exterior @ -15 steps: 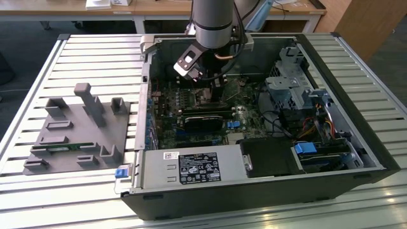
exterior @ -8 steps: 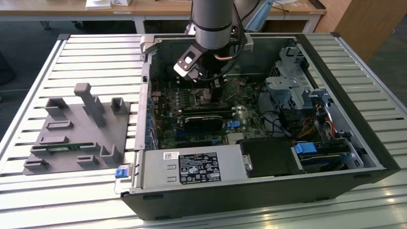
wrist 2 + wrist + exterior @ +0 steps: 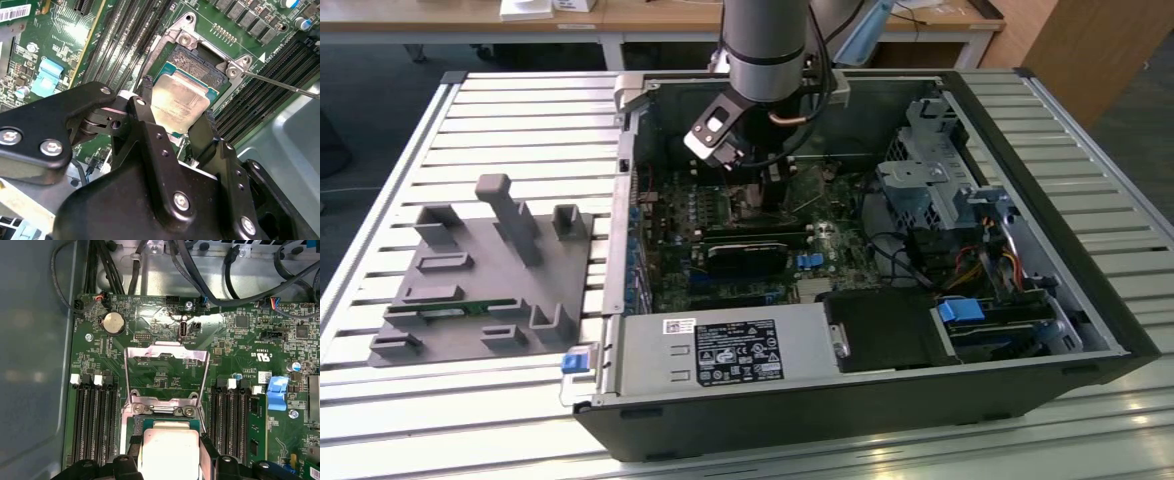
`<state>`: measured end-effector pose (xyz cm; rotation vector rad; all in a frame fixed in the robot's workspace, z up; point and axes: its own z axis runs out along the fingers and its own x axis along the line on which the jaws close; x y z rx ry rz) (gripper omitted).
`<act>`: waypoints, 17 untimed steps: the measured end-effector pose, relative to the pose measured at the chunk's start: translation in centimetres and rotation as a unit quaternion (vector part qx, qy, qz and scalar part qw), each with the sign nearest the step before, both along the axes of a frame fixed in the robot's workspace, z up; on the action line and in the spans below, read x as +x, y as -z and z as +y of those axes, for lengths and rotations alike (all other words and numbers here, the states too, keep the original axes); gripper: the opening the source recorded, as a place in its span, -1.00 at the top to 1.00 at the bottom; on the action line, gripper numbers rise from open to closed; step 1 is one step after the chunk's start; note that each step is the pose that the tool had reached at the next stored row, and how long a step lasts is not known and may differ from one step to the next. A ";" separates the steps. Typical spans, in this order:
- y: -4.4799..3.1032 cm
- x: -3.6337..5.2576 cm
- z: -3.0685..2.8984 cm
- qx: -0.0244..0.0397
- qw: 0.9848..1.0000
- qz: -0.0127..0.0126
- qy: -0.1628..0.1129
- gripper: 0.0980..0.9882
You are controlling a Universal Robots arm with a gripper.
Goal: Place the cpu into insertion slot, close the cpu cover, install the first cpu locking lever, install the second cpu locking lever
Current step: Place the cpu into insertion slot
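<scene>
end effector [image 3: 176, 111] clamped on the cpu [image 3: 182, 97] by its edges, right over the slot [image 3: 197, 62]; cover [image 3: 165, 353] stands open beyond it, leaving access.

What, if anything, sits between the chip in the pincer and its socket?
Nothing visible does. The silver-grey square chip, held in the pincer, sits right over the silver-rimmed square socket. The thin silvery frame cover is swung open, off the socket's opening.
</scene>
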<state>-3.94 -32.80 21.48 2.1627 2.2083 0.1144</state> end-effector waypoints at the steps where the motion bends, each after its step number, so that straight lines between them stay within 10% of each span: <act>1: 0.04 0.00 0.00 0.000 1.000 0.000 0.000 0.01; 17: 0.55 -0.35 0.00 0.000 1.000 0.000 0.002 0.01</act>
